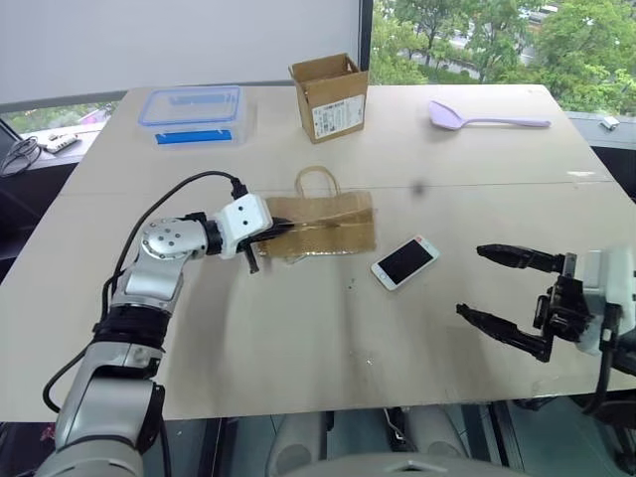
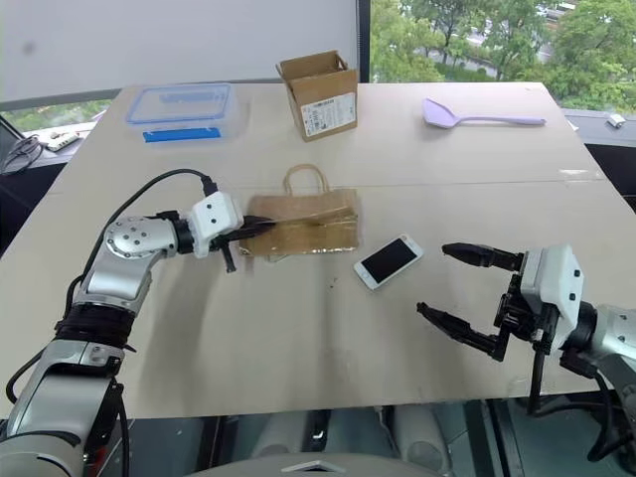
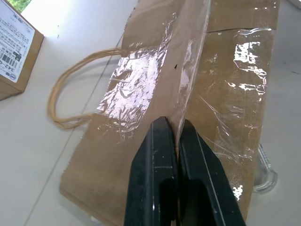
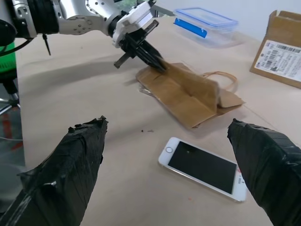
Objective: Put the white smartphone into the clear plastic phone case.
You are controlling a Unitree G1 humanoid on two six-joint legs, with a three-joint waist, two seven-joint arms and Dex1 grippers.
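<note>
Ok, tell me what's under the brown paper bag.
A glossy clear rounded corner, likely the clear plastic phone case, pokes out beneath the brown paper bag; the rest is covered.

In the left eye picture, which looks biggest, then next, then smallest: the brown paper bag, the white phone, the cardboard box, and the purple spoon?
1. brown paper bag, biggest.
2. cardboard box, though it stands farther from the camera, so it may really be larger than it looks.
3. purple spoon, long but thin.
4. white phone, smallest. Spoon and phone look close, so that order is unsure.
</note>
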